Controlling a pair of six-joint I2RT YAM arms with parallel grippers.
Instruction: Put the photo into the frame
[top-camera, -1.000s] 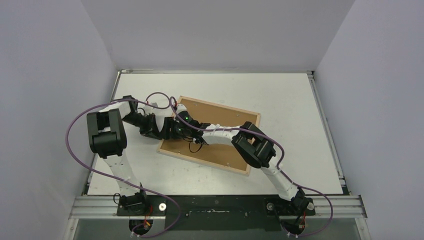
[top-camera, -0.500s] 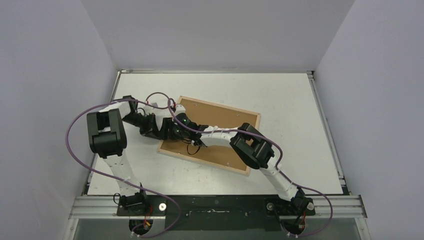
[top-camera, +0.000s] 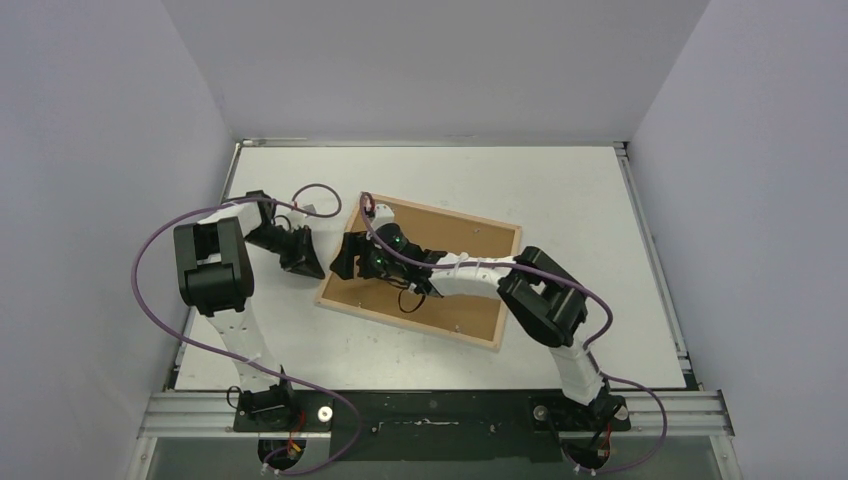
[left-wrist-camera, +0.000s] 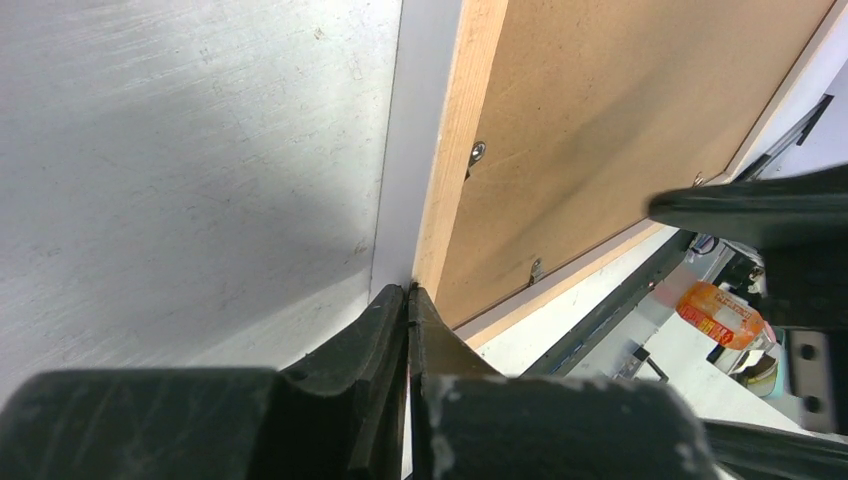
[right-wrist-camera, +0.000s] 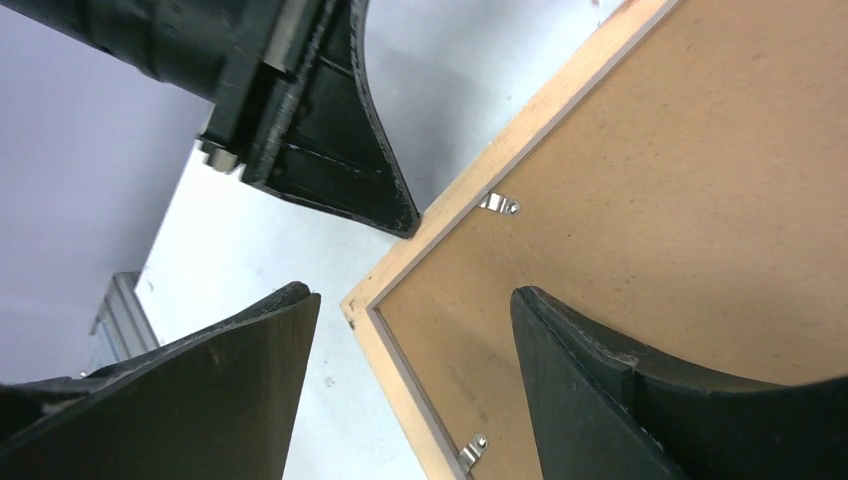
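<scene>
Lying back-up on the table (top-camera: 600, 250), the frame (right-wrist-camera: 510, 150) holds a brown backing panel (right-wrist-camera: 680, 200). The right gripper (right-wrist-camera: 410, 300) hovers over the frame's near-left corner, jaws wide. Just beyond that corner, the left gripper (left-wrist-camera: 408, 292), jaws closed, touches the frame's left edge.

The frame (left-wrist-camera: 448, 180) lies flat mid-table (top-camera: 560, 190), the backing panel (top-camera: 450, 305) set inside it. The left claw (top-camera: 316, 270) meets the frame's 9 o'clock edge from the table side. The right claw (top-camera: 345, 260) hangs at the left claw's 3 o'clock, both fingers over the frame.
</scene>
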